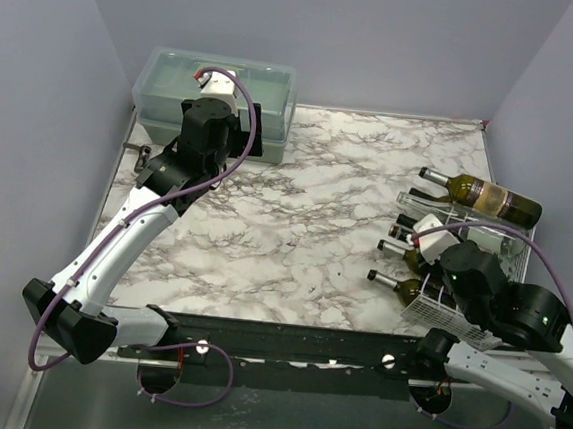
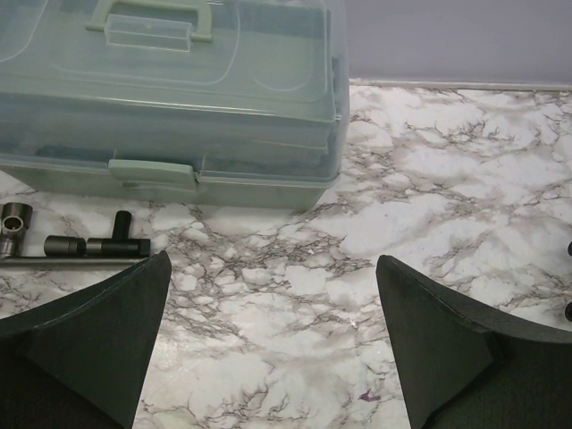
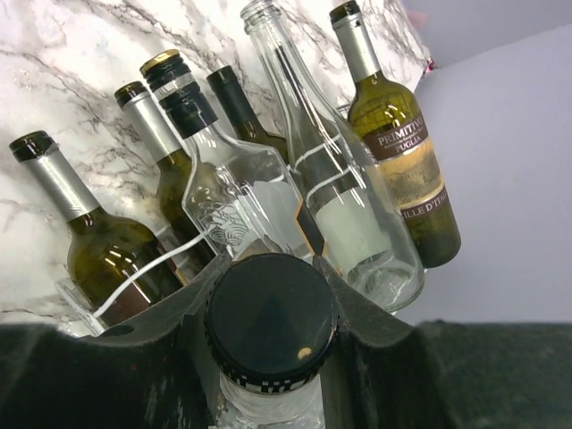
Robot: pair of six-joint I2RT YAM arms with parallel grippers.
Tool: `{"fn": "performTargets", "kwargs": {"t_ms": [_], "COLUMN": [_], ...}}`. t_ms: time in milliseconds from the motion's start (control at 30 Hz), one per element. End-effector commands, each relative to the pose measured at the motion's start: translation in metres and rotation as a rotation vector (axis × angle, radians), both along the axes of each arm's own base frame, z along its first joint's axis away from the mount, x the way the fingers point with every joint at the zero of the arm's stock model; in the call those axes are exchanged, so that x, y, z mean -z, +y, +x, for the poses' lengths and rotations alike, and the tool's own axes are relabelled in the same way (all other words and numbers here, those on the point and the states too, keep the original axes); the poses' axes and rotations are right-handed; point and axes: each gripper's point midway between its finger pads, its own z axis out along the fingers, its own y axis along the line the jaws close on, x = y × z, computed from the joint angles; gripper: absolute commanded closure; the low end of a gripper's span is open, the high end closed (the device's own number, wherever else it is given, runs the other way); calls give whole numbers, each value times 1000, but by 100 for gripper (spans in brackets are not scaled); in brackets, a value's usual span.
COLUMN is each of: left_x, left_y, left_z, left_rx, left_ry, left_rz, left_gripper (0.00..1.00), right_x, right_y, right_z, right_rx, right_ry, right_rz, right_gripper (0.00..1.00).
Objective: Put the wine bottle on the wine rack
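My right gripper (image 3: 273, 295) is shut on the black screw cap (image 3: 268, 317) of a clear glass wine bottle; its body is hidden below the frame. Just beyond lie several more bottles on the white wire wine rack (image 3: 147, 270): dark green ones, a clear one (image 3: 335, 192) and a labelled green one (image 3: 398, 147). In the top view the rack (image 1: 427, 309) stands at the right, with my right wrist (image 1: 442, 253) over its near end and the labelled bottle (image 1: 489, 198) at its far side. My left gripper (image 2: 273, 264) is open and empty above the marble, far left (image 1: 246, 131).
A translucent grey-green plastic toolbox (image 2: 170, 98) stands at the back left (image 1: 217, 93), just ahead of my left gripper. A metal socket wrench (image 2: 71, 246) lies on the marble table (image 1: 317, 207) by its front. The purple walls close in on both sides and behind.
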Motion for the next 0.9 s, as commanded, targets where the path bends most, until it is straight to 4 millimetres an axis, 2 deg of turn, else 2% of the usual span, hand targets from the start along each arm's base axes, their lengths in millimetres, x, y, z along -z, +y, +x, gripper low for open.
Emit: {"fn": "performTargets", "kwargs": {"t_ms": [0, 133, 333, 633, 867], "left_x": [-8, -9, -9, -14, -17], "left_y": [-3, -5, -7, -7, -8], "left_z": [-5, -5, -5, -9, -12], "left_rx": [20, 32, 39, 50, 52], "left_ry": [-22, -21, -19, -30, -38], "left_rz": [-24, -34, -39, -54, -52], "left_gripper": [1, 1, 1, 1, 1], "right_x": [-3, 13, 48, 73, 96], "right_y": [-3, 5, 7, 13, 9], "right_z": [13, 19, 21, 23, 18], "right_rx": [4, -5, -6, -24, -23], "right_ry": [-23, 35, 166, 303, 415], "right_rz": [-161, -252, -428, -603, -721], "right_gripper": [100, 100, 100, 100, 100]}}
